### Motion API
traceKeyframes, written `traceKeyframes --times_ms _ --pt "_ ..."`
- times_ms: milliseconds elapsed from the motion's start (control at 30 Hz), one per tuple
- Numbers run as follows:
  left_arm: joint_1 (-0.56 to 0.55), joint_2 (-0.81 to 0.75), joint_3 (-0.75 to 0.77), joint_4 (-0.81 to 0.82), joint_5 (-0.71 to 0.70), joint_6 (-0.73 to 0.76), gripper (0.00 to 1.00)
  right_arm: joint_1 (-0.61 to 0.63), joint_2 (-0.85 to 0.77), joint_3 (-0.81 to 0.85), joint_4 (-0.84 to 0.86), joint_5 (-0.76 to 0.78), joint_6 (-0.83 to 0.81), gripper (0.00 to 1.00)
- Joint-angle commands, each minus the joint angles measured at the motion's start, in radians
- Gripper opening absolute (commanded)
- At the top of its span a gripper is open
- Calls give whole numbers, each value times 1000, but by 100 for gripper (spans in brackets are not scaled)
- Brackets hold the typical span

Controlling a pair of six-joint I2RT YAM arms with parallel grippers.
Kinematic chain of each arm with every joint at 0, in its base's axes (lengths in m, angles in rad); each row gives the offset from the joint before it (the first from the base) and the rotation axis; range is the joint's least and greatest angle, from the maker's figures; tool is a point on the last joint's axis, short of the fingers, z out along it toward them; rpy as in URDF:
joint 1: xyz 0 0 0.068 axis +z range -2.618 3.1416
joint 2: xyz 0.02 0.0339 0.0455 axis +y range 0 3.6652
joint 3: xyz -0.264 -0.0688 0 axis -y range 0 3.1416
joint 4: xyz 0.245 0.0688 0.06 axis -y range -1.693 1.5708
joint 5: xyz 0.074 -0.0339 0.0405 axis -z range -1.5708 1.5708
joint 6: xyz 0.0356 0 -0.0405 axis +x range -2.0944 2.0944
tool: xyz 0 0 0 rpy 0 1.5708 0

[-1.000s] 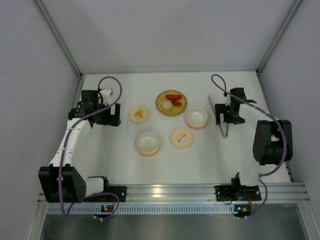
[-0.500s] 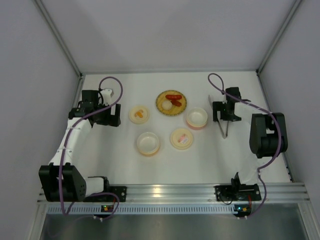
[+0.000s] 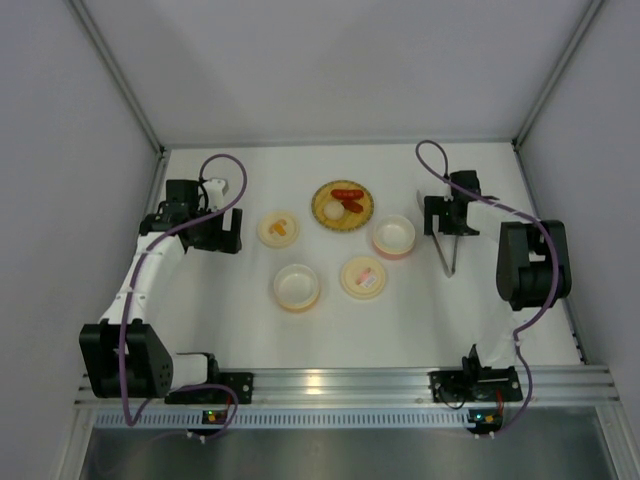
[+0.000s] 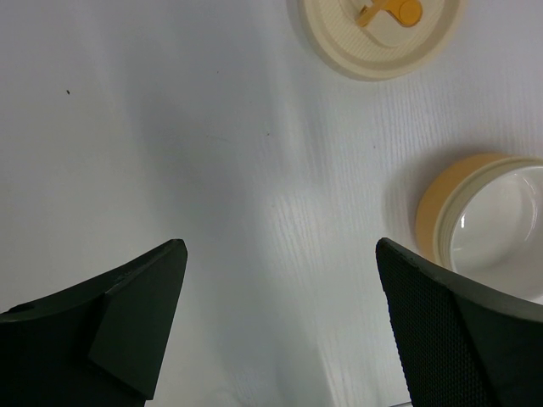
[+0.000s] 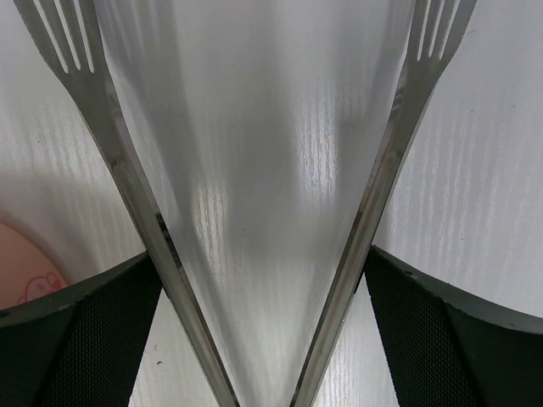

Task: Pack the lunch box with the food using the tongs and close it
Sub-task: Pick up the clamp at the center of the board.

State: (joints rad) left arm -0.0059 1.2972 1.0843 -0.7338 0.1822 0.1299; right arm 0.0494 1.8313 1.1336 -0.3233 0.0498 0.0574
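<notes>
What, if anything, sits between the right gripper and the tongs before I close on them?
Nothing visible does. The right gripper is open and straddles the tongs, one finger outside each arm. Only bare table shows between the two arms, so the way to close looks clear.

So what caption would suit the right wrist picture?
Open right gripper straddles the silver tongs lying on the white table.

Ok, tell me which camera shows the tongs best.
Right wrist. The tongs fill that frame, both arms and forked tips sharp, running between the fingers of the right tool. The top external view shows them tiny, partly hidden under that tool. The left wrist view shows none of them.
</notes>
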Motion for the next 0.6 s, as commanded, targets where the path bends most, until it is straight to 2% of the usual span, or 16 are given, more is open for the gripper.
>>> traceKeyframes --times_ms 0,300,467,567 --pt "-2 1 14 28 -6 8 98 7 23 3 26 2 12 97" --pt "-2 -1 17 28 -1 5 98 7 -26 -86 46 7 7 98" --pt "0 -3 20 25 -3 7 98 7 -17 -81 41 -4 10 90" --pt "0 -3 23 24 -6 8 98 6 -20 -75 35 -5 1 81"
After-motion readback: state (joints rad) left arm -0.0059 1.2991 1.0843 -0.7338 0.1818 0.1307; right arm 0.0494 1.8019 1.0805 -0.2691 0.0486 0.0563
